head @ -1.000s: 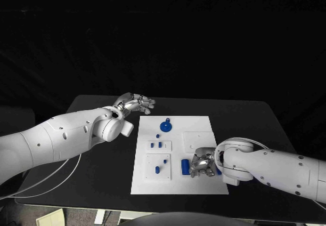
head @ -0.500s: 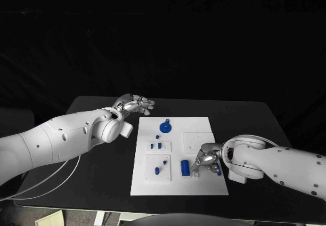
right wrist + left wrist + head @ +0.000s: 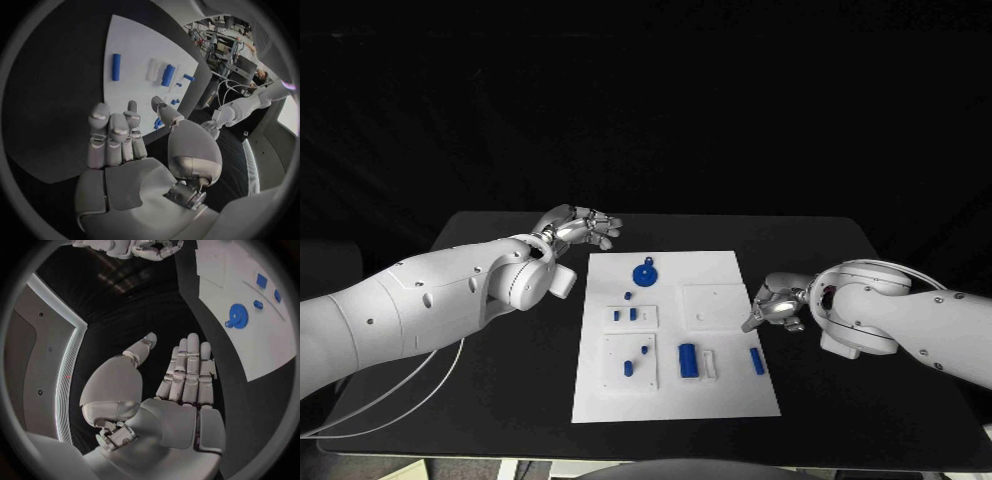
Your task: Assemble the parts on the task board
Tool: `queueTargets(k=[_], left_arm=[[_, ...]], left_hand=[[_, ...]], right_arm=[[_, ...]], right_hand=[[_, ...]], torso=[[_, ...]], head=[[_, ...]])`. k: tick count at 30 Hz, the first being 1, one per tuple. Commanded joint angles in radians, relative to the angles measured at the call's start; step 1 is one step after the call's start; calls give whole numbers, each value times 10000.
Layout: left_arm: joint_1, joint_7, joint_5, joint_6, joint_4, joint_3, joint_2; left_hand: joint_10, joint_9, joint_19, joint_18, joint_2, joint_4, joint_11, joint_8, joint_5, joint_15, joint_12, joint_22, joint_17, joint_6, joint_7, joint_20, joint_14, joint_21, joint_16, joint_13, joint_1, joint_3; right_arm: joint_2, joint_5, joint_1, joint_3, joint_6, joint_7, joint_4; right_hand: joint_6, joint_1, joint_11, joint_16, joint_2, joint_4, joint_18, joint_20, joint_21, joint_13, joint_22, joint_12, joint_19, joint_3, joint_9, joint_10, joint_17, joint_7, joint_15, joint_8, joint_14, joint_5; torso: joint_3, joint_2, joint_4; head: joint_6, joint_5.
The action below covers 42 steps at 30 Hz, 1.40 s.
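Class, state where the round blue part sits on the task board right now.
In the head view, the round blue part sits near the task board's far edge, closest to the left hand.

Bare desk [image 3: 488, 370] lies either side of the task board [image 3: 733, 390]. Right robot hand [image 3: 776, 310] hangs at the board's right edge; left robot hand [image 3: 583, 226] beyond its far-left corner.
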Motion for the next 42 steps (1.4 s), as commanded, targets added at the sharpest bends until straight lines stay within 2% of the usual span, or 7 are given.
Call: queueTargets(k=[1, 4, 9, 22, 34, 42], left_arm=[[7, 57, 49, 100, 17, 6, 9], [7, 52, 49, 107, 22, 6, 8], [7, 51, 49, 122, 25, 6, 12], [7, 41, 49, 124, 60, 6, -32], [7, 36, 49, 140, 65, 6, -51], [7, 30, 49, 147, 68, 6, -60]], left_hand=[[-58, -1, 58, 38, 37, 58, -7, 42, -21, 33, 6, 16, 10, -83, -17, 41, 35, -49, -43, -10, -76, -28], [-58, -1, 58, 38, 36, 58, -7, 43, -21, 34, 6, 17, 11, -83, -17, 41, 35, -50, -44, -10, -77, -29], [-59, -1, 58, 37, 34, 61, -6, 44, -22, 34, 6, 19, 14, -82, -17, 42, 35, -53, -47, -10, -80, -30], [-61, 0, 56, 37, 35, 68, -5, 47, -22, 36, 5, 25, 21, -83, -17, 44, 33, -59, -54, -11, -88, -33], [-63, 1, 56, 37, 36, 73, -5, 50, -22, 37, 5, 31, 29, -82, -18, 45, 32, -65, -60, -12, -91, -34], [-63, 1, 56, 37, 36, 78, -5, 52, -22, 38, 6, 35, 33, -83, -18, 46, 31, -68, -63, -12, -95, -35]], right_arm=[[-60, -932, -21, -81, 243, -242, -42], [-113, -1055, -112, -163, 244, -351, -57], [-68, -1339, -430, -221, 230, -555, -72], [172, -1610, -1064, -229, 180, -668, -183], [482, -2444, -1243, -229, -95, -674, -276], [773, -2907, -1362, -229, -140, -670, -301]], right_hand=[[-64, 91, -16, -53, -57, 118, 283, -9, -38, 14, 48, 62, 67, -18, 57, 79, 12, 121, 16, 74, 19, -49], [11, 79, -40, -47, -87, 209, 283, 1, -39, 23, 52, 69, 67, -63, 126, 88, 18, 93, -1, 137, 19, -48], [192, 78, -113, -44, -76, 342, 283, 7, -41, 32, 61, 64, 62, -131, 287, 92, 25, 15, -58, 284, 12, -48], [346, -19, -193, -33, 12, 529, 283, 21, -37, 43, 75, 62, 56, -213, 479, 127, 33, -68, -121, 415, 8, -48], [347, -46, -208, -31, 139, 605, 283, 22, -37, 48, 82, 56, 50, -216, 539, 135, 34, -82, -134, 422, 4, -48], [345, 137, -222, -27, 503, 575, 283, 13, -33, 55, 94, 47, 37, -50, 615, 153, 34, -96, -144, 418, 1, -48]], torso=[[-5, 14, 4], [-1, 8, -10], [5, 8, 1], [-12, 11, 22], [-15, 11, 22], [-12, 9, 21]], head=[[22, -93], [25, -97], [20, -115], [-38, -119], [-85, -101], [-106, -69]])
